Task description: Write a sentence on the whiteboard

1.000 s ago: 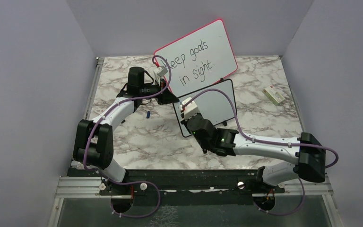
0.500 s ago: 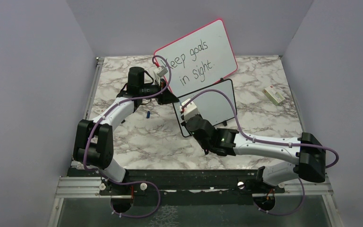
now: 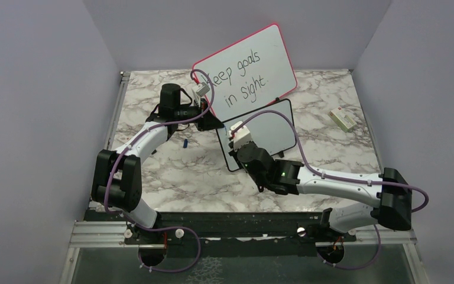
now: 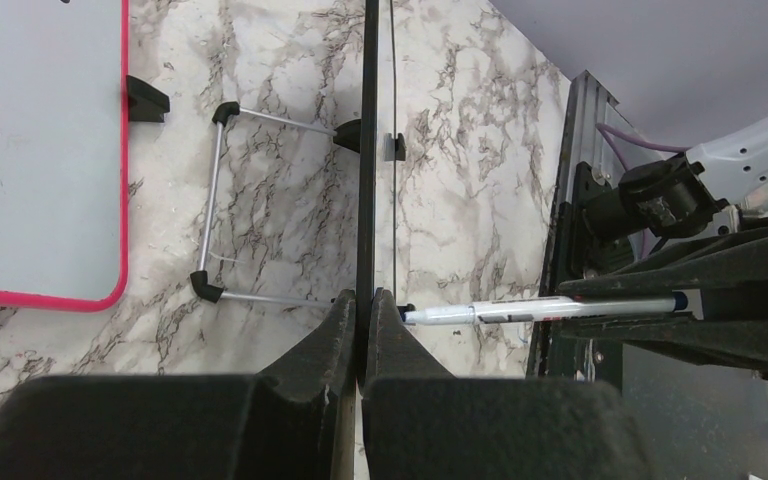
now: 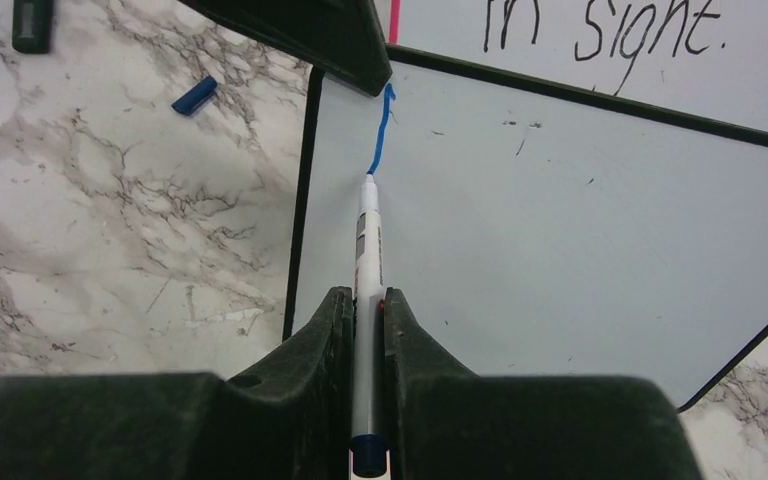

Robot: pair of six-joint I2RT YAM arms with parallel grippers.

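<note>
Whiteboard [image 5: 580, 230]: light, stiff, probably tippy; you should hold its frame edge.
Left gripper [image 4: 363, 298]: clamped on that edge.
Right gripper [image 5: 368, 297]: closed around marker [image 5: 367, 235].

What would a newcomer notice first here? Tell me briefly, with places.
The right tool grips a marker whose tip rests on the small black-framed whiteboard, at the lower end of a single blue stroke near its left edge. The left tool pinches that board's top left corner. Behind stands a larger pink-framed board reading "Keep goals in sight."
</note>
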